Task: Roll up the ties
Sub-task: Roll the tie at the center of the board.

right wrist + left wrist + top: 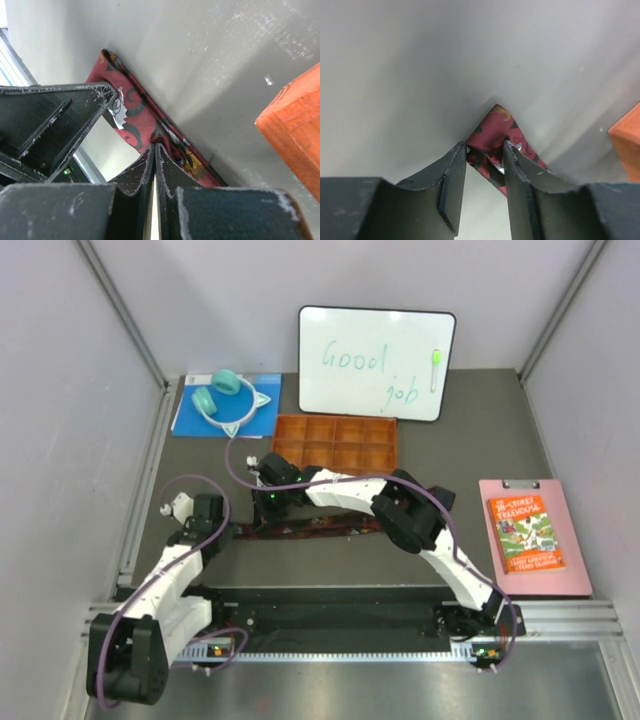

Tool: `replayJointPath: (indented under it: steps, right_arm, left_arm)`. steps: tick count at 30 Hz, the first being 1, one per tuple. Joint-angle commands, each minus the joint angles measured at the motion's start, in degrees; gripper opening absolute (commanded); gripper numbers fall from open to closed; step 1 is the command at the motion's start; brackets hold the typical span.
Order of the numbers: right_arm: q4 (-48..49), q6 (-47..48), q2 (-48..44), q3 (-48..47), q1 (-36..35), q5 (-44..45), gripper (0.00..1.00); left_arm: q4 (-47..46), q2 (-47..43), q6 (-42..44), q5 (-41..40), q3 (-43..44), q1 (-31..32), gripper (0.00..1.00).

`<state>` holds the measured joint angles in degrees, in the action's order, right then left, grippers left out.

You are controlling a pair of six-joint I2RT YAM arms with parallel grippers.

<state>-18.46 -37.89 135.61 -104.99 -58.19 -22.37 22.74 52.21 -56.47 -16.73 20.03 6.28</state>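
Observation:
One dark maroon-red tie (pixel 320 527) with black pattern lies flat in a strip across the table's middle. My left gripper (pixel 228 530) sits at its left end; in the left wrist view the jaws (pixel 484 147) stand narrowly apart with the crumpled tie end (pixel 495 125) pinched between the tips. My right gripper (pixel 262 515) reaches over from the right. In the right wrist view it (pixel 156 146) is shut tight, tips on the bunched edge of the tie (pixel 132 107). A left finger (pixel 75 107) shows beside it.
An orange compartment tray (pixel 336 443) stands just behind the tie; its corner shows in both wrist views (pixel 627 145) (pixel 295 125). A whiteboard (pixel 375 360) leans at the back. Teal headphones (pixel 225 395) lie back left. A pink clipboard with a book (pixel 530 535) lies right.

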Motion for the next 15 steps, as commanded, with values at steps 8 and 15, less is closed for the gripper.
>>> replayJointPath:
  steps: [8, 15]
  right_arm:
    - [0.27, 1.59, 0.71, 0.58, 0.45, 1.45, 0.02]
    - [-0.88, 1.68, 0.36, -0.74, 0.36, 1.54, 0.02]
  left_arm:
    - [-4.55, 5.36, -0.66, 0.21, 0.53, -0.31, 0.03]
    - [3.52, 0.02, 1.09, -2.51, 5.35, 0.31, 0.0]
